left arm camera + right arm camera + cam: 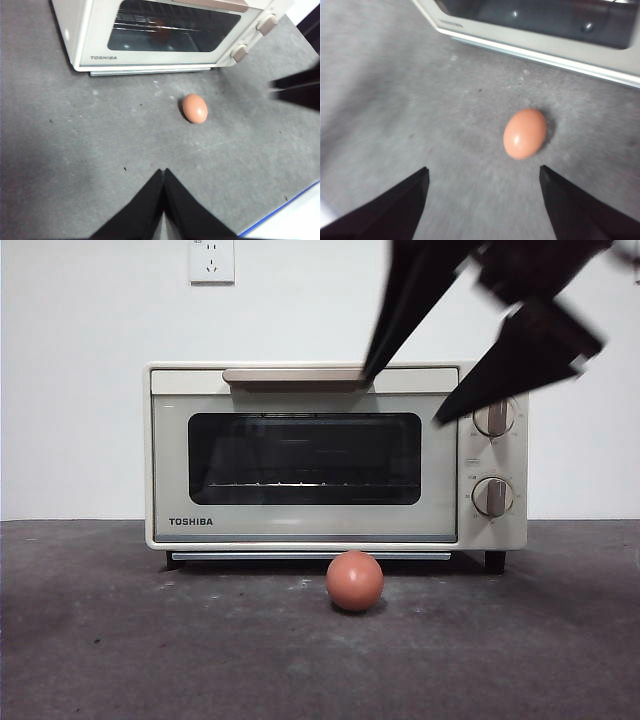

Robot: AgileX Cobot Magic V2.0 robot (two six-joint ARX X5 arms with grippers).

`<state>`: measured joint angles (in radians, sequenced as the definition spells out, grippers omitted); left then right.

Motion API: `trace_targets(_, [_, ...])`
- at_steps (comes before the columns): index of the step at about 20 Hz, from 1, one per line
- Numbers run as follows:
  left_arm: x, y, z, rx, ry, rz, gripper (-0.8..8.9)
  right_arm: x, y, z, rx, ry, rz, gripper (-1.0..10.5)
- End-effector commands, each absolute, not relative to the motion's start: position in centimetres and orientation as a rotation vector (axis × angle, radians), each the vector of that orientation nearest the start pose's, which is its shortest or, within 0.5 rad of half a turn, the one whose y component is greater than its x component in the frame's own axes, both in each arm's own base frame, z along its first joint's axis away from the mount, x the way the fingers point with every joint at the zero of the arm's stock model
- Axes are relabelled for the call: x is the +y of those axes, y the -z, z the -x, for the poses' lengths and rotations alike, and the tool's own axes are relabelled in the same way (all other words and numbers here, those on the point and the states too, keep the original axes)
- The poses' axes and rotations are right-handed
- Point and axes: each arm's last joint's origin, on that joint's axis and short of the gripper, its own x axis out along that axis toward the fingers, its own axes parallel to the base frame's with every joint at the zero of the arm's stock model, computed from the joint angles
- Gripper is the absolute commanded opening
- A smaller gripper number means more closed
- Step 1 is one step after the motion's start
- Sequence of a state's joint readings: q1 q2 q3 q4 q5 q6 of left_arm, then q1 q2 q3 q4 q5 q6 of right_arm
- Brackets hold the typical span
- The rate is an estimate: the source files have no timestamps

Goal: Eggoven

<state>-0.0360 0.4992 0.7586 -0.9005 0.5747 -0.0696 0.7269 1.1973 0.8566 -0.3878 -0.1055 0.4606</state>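
The reddish-brown egg (354, 581) lies on the grey table just in front of the cream Toshiba oven (300, 400), whose door is closed. My right gripper (404, 400) hangs open high in front of the oven's upper right, near the beige handle (295, 375) and the knobs (493, 417). In the right wrist view its jaws (483, 170) stand wide apart, with the egg (524, 133) ahead of them and untouched, below the oven's door edge (545, 50). My left gripper (163, 172) is shut and empty, hovering back from the egg (195, 108) and oven (95, 30).
A wall socket (211, 260) sits on the white wall behind the oven. The table's edge, marked by a blue line (280, 210), runs close to the left gripper. The right arm's dark jaws (295, 90) show at the side of the left wrist view.
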Motion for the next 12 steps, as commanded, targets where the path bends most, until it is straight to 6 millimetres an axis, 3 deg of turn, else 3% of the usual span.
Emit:
trace_targets(1, [-2.0, -30.2, -8.2, 0.624, 0.588, 0.223, 0.07, 18.6, -24.8, -19.5, 0.899, -0.556, -0.196, 3.4])
trace_targets(4, [-2.2, -30.2, -8.2, 0.628, 0.61, 0.216, 0.07, 20.4, -22.6, -21.3, 0.952, -0.485, -0.154, 3.4])
trace_targets(12, [-2.7, -30.2, -8.0, 0.636, 0.671, 0.196, 0.07, 23.3, -19.1, -24.4, 1.043, -0.413, -0.099, 3.4])
